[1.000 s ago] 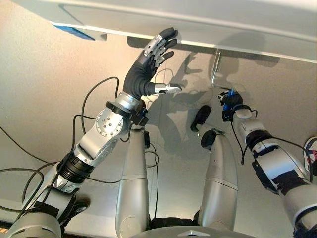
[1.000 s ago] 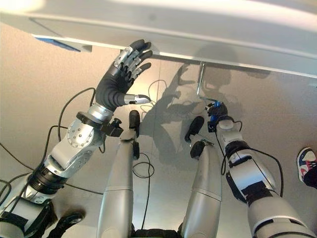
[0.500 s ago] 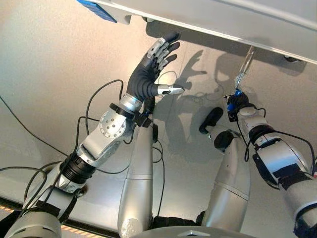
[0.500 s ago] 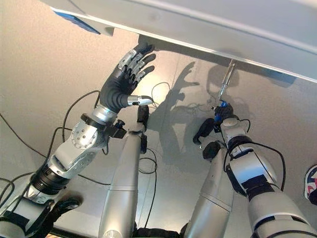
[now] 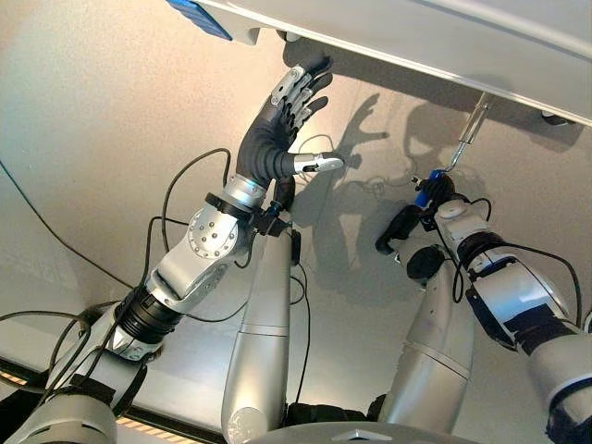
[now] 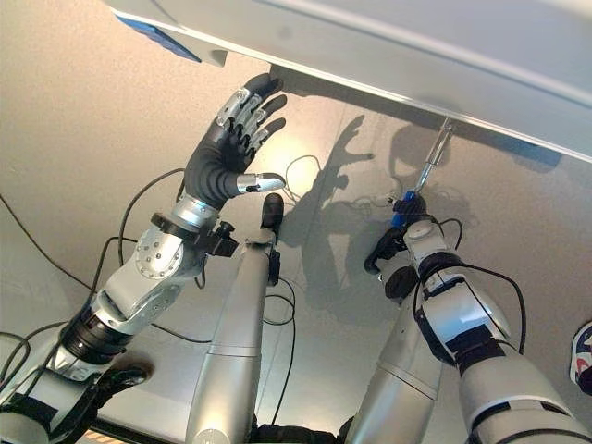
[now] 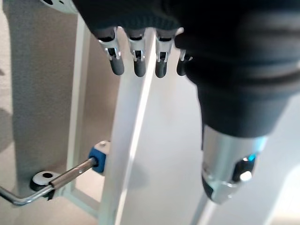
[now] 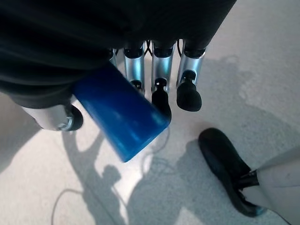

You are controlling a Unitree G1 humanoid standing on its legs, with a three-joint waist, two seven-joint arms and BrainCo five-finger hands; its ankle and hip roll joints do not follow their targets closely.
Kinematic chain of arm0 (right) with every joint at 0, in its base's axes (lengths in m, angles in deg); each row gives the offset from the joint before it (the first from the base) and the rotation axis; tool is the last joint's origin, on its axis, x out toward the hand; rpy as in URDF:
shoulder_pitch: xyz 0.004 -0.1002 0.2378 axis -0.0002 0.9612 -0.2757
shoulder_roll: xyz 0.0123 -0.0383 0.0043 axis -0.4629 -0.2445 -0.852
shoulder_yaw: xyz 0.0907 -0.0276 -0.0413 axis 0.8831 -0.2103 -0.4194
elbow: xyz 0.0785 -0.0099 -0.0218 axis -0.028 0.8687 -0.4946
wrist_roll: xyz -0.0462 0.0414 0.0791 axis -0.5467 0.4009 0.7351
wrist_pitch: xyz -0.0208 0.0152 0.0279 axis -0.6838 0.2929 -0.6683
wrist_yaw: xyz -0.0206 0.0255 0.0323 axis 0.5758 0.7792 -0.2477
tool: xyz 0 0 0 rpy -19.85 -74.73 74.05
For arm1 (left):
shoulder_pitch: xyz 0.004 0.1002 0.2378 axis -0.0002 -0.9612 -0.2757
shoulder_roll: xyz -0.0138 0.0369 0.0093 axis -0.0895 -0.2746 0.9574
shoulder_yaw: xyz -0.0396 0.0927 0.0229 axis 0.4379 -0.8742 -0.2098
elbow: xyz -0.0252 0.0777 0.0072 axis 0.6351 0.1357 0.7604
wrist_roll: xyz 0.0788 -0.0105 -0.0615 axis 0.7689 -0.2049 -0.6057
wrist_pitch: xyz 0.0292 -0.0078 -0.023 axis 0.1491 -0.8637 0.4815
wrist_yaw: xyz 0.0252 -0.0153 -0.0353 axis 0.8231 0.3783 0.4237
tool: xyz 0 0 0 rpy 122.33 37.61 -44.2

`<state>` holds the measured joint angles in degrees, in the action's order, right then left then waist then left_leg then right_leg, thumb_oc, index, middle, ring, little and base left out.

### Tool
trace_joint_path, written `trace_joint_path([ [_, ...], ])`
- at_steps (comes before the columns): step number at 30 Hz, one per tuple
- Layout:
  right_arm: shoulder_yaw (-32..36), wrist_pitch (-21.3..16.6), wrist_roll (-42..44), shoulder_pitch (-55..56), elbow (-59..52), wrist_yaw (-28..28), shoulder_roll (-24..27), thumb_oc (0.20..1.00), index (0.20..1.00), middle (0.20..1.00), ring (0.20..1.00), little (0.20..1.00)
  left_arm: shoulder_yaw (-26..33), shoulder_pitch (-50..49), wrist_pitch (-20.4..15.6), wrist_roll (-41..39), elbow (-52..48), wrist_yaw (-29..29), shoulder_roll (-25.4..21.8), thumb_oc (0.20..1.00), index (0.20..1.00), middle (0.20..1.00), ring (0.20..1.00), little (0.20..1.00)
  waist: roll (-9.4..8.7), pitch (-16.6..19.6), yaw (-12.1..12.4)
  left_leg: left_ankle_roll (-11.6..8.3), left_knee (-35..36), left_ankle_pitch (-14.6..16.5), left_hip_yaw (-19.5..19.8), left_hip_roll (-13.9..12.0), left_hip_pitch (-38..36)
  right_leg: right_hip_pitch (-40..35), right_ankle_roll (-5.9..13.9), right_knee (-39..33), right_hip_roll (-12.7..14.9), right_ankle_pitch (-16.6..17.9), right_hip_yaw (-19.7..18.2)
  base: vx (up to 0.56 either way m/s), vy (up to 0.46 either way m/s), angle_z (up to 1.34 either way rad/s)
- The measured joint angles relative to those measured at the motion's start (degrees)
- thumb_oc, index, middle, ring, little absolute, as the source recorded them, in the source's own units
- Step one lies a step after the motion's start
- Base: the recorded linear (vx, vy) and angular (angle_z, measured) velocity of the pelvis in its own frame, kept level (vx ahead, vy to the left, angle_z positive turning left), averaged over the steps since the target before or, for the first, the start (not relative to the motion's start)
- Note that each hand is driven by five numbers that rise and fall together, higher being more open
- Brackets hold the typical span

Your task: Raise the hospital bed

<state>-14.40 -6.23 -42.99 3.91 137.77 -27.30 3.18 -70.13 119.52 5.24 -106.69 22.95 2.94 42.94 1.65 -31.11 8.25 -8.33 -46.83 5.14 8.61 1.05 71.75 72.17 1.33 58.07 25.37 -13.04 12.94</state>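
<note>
The hospital bed's pale frame crosses the top of the eye views. A thin metal crank rod slants down from its underside to a blue handle. My right hand is shut on that blue handle, and its fingers curl round it in the right wrist view. Raised and open, my left hand has its straight fingertips at the frame's lower edge. Past the left hand's fingers runs a white rail, with a metal rod on a blue fitting.
A blue label sits on the frame at the upper left. A dark caster shows under the bed at the right. A person's shoe is at the right edge. Beige floor lies below.
The whole view has shifted. The crank rod has gone from upright to slanted while my right hand keeps hold of the blue handle. My left hand stays at the frame's edge.
</note>
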Motion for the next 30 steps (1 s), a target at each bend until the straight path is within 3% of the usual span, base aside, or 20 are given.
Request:
trace_joint_path([
  [14,-2.06,0.00,-0.19,2.50,-7.00,0.34,0.06,0.200,0.200,0.200,0.200,0.200,2.33,-2.32,0.00,0.02,-0.63,-0.97,-0.13,1.000,1.000,1.000,1.000,1.000,0.15,0.05,0.14,-0.23,-0.87,0.20,0.69,0.65,0.44,0.08,0.13,0.85,0.55,-0.51,0.15,0.01,0.054,0.02],
  [21,-2.25,-2.35,4.31,10.55,-27.16,-0.26,2.17,0.200,0.200,0.200,0.200,0.200,3.94,-5.08,-0.09,0.23,-1.41,-0.98,-0.34,1.000,1.000,1.000,1.000,1.000,0.45,0.00,-0.18,-0.54,-0.82,0.41,0.45,-0.26,0.52,0.51,-0.14,0.59,-0.44,-0.56,-0.06,0.00,0.045,-0.05],
  [30,-2.46,-5.80,13.84,16.53,-43.89,-2.92,2.25,0.200,0.200,0.200,0.200,0.200,4.93,-6.94,-0.70,2.31,-1.39,-0.80,-1.57,1.000,1.000,1.000,1.000,1.000,1.15,-0.20,-0.84,-0.53,1.84,0.50,-1.18,-2.25,-1.32,0.16,-0.58,-2.03,-2.48,0.71,-0.66,-0.03,0.019,-0.11],
])
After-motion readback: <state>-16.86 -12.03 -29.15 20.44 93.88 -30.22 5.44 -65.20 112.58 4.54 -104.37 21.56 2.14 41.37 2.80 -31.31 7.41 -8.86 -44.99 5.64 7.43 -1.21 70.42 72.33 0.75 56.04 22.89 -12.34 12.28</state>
